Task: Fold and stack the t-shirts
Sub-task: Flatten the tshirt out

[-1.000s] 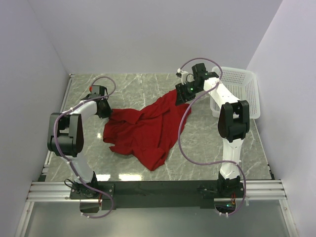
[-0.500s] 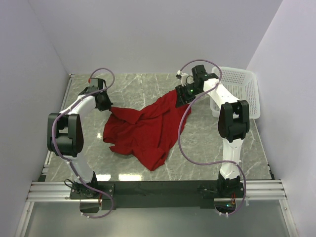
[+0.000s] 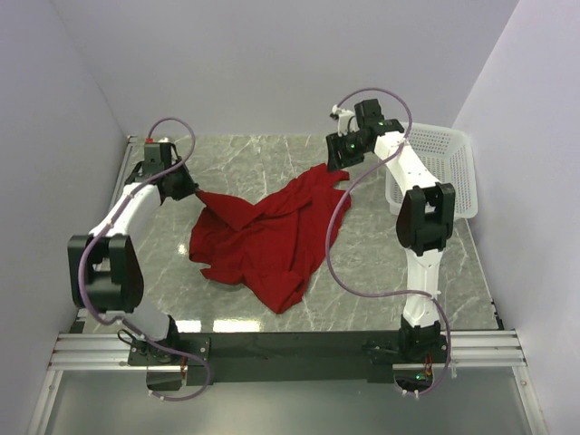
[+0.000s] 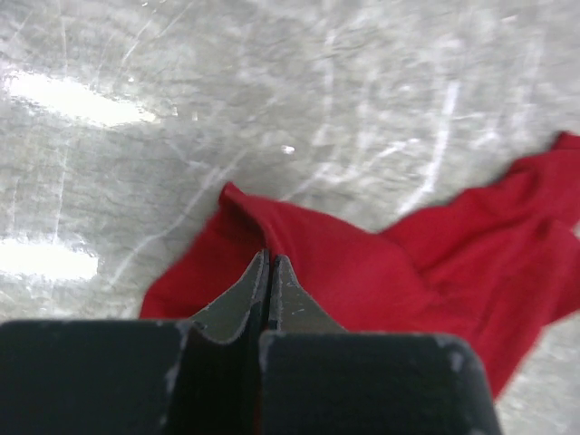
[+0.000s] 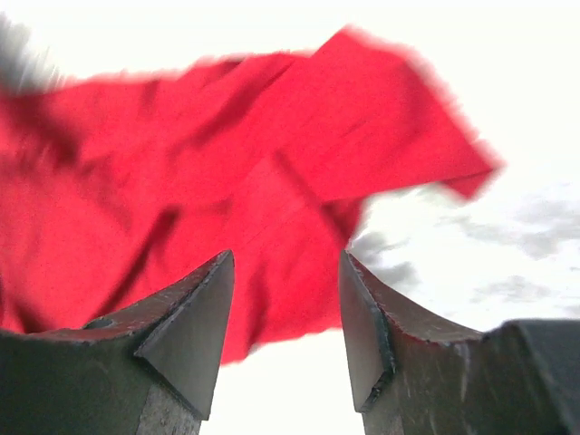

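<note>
One deep red t-shirt [image 3: 267, 236] lies crumpled on the marble table, spread from the far right corner toward the near middle. My left gripper [image 3: 188, 191] is shut on the shirt's far left corner, which is pulled out to a point; in the left wrist view the closed fingertips [image 4: 270, 263] pinch the red cloth [image 4: 381, 263]. My right gripper [image 3: 338, 156] is open and empty, raised just beyond the shirt's far right corner [image 3: 328, 172]. In the right wrist view the jaws [image 5: 285, 272] stand wide apart above the cloth [image 5: 227, 172]. No neck tag shows.
A white mesh plastic basket [image 3: 446, 163] stands at the far right of the table, beside the right arm. Grey walls close in on the left, back and right. A metal rail [image 3: 290, 349] runs along the near edge.
My left gripper has moved up, lifting the shirt's left corner. My right gripper has stayed open and shifted a little near the shirt's right corner.
</note>
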Controlling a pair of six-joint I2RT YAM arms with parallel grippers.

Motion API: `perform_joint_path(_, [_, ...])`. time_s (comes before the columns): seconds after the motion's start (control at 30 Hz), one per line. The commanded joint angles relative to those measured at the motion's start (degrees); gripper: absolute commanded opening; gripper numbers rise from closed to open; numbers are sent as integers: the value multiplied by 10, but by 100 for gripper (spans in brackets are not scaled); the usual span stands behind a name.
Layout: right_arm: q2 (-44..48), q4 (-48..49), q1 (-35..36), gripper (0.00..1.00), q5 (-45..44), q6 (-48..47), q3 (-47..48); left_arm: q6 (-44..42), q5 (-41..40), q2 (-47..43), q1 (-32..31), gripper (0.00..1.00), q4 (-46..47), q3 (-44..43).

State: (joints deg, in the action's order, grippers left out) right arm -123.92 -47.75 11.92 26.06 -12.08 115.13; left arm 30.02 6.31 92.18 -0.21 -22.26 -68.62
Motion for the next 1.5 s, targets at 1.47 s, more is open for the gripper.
perform_joint_path(1.47, [-67,28,-29,57,86,21,54,130,136,-197,144,1,44,-65])
